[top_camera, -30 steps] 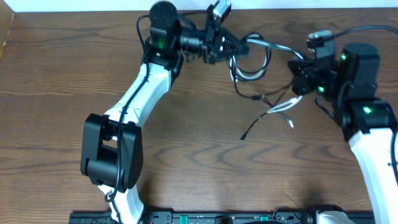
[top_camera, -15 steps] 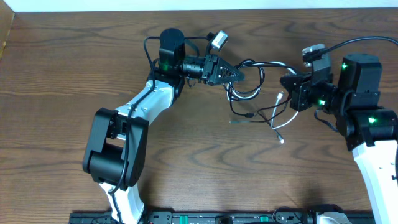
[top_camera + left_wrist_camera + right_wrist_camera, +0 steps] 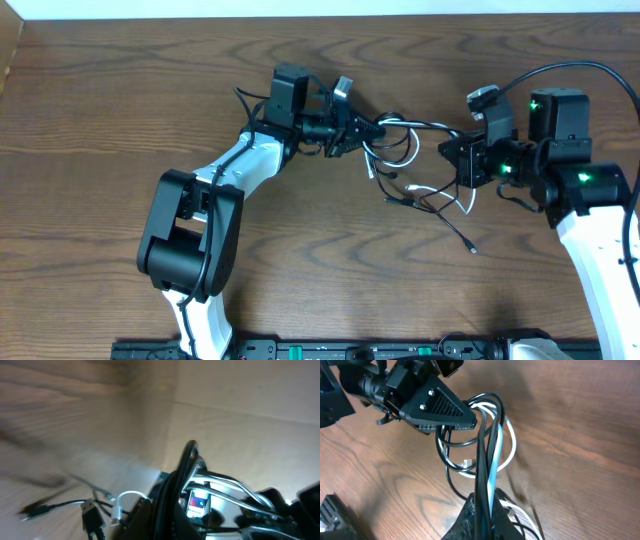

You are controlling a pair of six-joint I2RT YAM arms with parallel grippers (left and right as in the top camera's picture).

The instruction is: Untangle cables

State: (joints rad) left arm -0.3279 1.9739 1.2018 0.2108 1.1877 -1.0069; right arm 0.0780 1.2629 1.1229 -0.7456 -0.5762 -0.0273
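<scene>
Right jaws pinching the black and white cables (image 3: 482, 460); left jaws pressed together on the same strands, stretched between both. Loose loops (image 3: 400, 152) and plug ends (image 3: 472, 248) hang above wooden surface (image 3: 100, 120) between arms.

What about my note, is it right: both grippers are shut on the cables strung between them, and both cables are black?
One detail is wrong: the cables are not both black. The right wrist view shows a black cable and a white cable strung between the left gripper and right gripper, both shut on them.
</scene>
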